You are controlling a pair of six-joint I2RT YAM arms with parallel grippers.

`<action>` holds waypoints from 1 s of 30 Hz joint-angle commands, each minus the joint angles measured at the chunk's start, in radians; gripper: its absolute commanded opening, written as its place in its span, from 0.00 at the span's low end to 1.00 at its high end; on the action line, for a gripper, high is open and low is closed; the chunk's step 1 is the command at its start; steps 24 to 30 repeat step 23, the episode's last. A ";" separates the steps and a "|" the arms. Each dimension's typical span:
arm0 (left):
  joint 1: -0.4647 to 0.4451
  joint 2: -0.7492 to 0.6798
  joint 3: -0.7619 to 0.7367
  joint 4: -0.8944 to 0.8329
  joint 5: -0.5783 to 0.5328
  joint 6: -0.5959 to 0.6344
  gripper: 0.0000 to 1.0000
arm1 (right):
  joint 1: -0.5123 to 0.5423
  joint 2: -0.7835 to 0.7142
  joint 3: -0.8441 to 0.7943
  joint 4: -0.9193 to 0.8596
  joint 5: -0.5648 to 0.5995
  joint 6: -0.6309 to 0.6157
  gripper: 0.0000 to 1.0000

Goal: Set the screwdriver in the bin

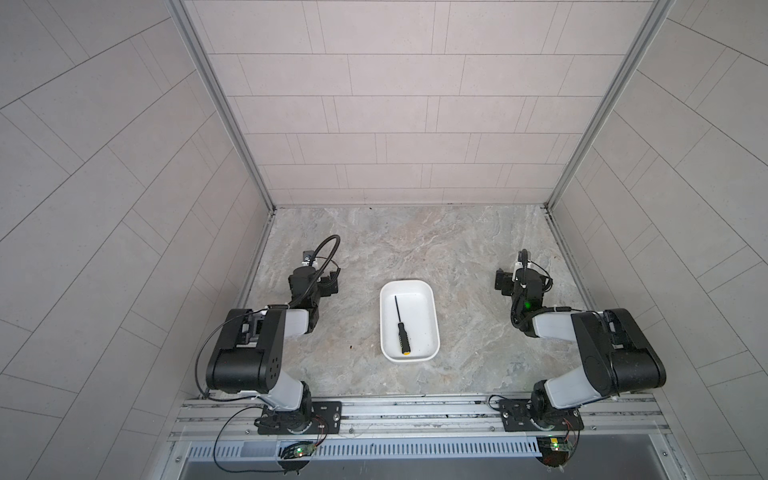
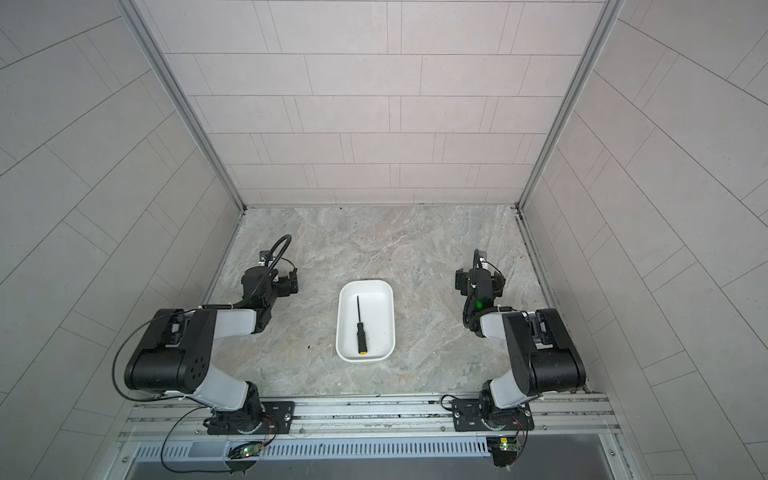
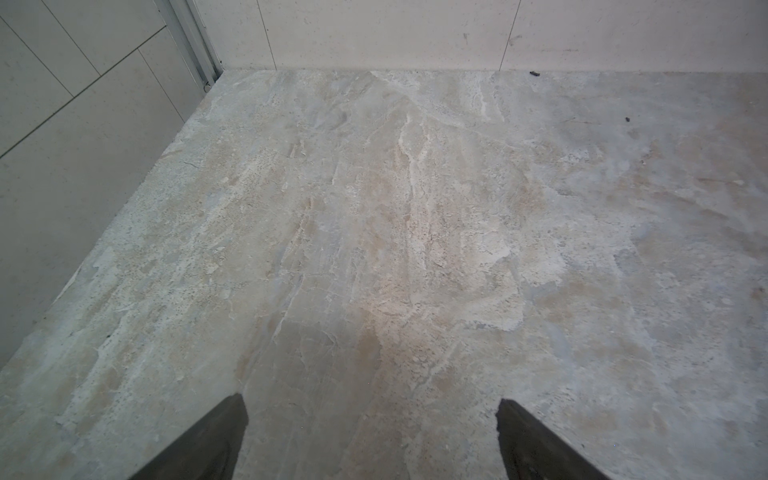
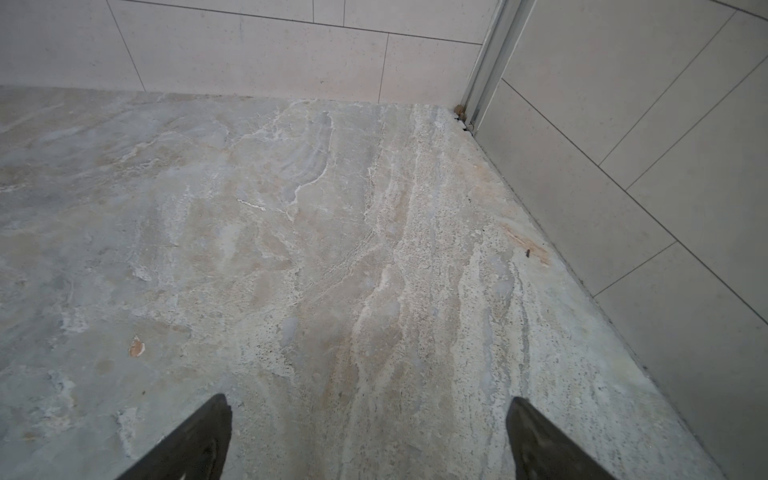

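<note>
Counter [image 1: 415, 249] looks like grey & tan stone, w/ a few tiny dark specks [image 1: 352, 346] on it. Back wall [image 1: 395, 104] & 2 side walls [image 1: 104, 166] have big pale tiles w/ thin lines. Shiny metal strips [image 1: 224, 108] go up both back corners. Metal rail [image 1: 415, 409] runs along the front. Light is soft & even.

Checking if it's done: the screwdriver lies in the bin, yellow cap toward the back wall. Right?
No. The screwdriver does lie in the bin, but its yellow cap points away from the back wall; the shaft tip points toward it. Both top views show this.
</note>
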State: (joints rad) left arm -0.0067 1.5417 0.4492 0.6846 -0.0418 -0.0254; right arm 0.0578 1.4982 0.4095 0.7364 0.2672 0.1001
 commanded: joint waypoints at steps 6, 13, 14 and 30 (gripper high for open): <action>0.002 -0.011 0.004 0.029 0.002 0.011 1.00 | 0.013 0.010 0.012 0.005 0.030 -0.019 0.99; 0.002 -0.008 0.003 0.029 0.002 0.011 1.00 | 0.012 0.010 0.012 0.004 0.031 -0.019 0.99; 0.002 -0.008 0.003 0.029 0.002 0.010 1.00 | 0.013 0.010 0.012 0.003 0.032 -0.018 0.99; 0.001 -0.008 0.005 0.027 0.002 0.012 1.00 | 0.013 0.011 0.012 0.004 0.031 -0.018 0.99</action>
